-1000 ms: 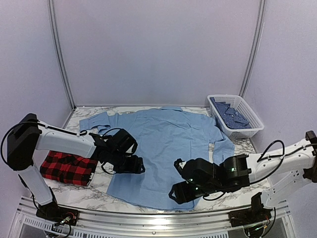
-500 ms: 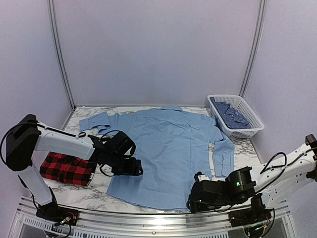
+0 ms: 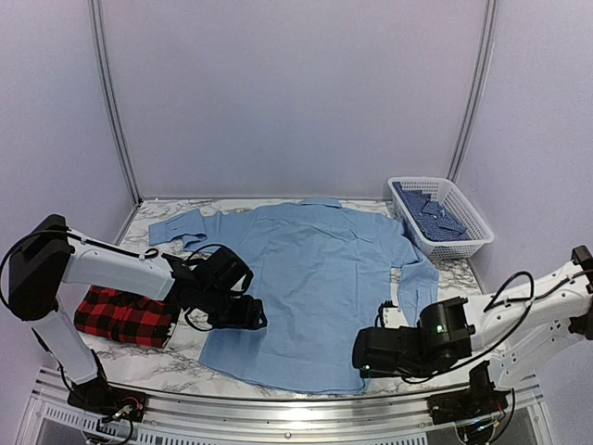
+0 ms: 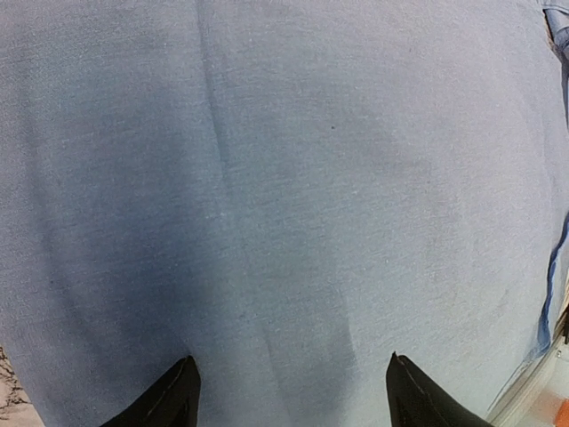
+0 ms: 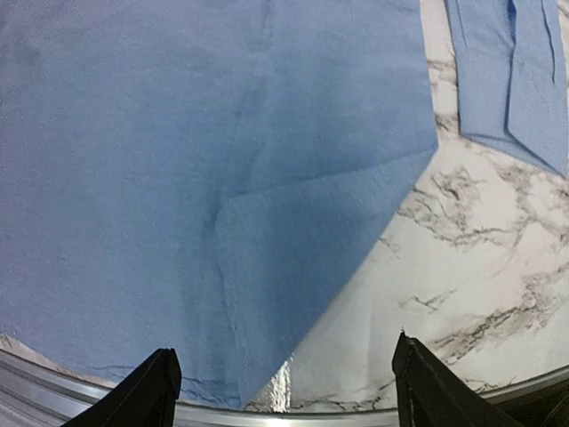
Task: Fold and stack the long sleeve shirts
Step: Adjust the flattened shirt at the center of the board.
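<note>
The light blue long sleeve shirt (image 3: 315, 269) lies spread flat in the middle of the marble table, collar at the far side. Its right sleeve (image 3: 419, 287) is folded down along its side. The red-and-black plaid shirt (image 3: 120, 315) lies folded at the near left, partly under the left arm. My left gripper (image 3: 252, 311) hovers open over the blue shirt's left part, and only cloth (image 4: 293, 178) shows between its fingertips (image 4: 178, 396). My right gripper (image 3: 363, 356) is open over the shirt's near right hem corner (image 5: 267, 294), holding nothing.
A white basket (image 3: 460, 245) holding dark blue patterned cloth stands at the far right. A metal rail (image 3: 296, 408) runs along the near table edge, close under the right gripper. Bare marble (image 5: 480, 267) lies to the right of the hem, below the sleeve cuff (image 5: 516, 80).
My right arm has pulled back from over the shirt's lower hem toward the near right corner, and its jaws have widened slightly. The left arm has barely shifted.
</note>
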Available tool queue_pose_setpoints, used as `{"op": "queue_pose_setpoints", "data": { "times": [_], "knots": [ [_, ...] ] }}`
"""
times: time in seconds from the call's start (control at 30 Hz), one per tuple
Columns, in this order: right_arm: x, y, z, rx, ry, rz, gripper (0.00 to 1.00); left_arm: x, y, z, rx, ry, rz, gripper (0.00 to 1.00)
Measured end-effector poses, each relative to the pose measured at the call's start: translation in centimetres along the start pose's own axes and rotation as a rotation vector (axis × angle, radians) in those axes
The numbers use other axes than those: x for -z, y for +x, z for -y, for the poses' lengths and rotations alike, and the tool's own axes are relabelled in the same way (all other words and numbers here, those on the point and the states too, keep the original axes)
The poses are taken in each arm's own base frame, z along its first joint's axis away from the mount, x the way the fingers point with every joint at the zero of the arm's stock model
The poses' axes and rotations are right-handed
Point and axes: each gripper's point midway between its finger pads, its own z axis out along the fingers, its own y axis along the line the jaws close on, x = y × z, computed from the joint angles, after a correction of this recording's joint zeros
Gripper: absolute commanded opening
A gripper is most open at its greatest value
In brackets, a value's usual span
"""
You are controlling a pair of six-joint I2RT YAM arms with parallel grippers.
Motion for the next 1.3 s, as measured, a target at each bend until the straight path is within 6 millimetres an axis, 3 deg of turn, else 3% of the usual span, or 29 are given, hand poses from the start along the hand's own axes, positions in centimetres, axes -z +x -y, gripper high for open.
{"op": "queue_pose_setpoints", "data": {
  "times": [0.1,0.2,0.33,0.87,1.0,1.3],
  "knots": [
    [-0.5,-1.9,-1.6,0.024,0.020,0.040,0.83,0.0,0.0,0.0,0.000,0.002,0.001,0.74],
    [-1.8,-2.5,-2.2,0.068,0.054,0.045,0.83,0.0,0.0,0.0,0.000,0.003,0.002,0.74],
    [-3.4,-2.5,-1.5,0.114,0.115,0.033,0.84,0.0,0.0,0.1,0.000,0.006,0.000,0.74],
    [-5.3,-1.1,0.4,0.158,0.179,-0.008,0.82,0.0,0.1,0.1,-0.001,0.008,-0.002,0.74],
    [-5.1,-0.6,2.1,0.123,0.204,-0.020,0.80,0.0,0.0,0.1,0.000,0.008,-0.002,0.74],
    [-1.9,-0.4,7.1,-0.005,0.249,-0.020,0.79,0.1,-0.1,-0.2,0.010,0.018,0.002,0.74]
  ]
}}
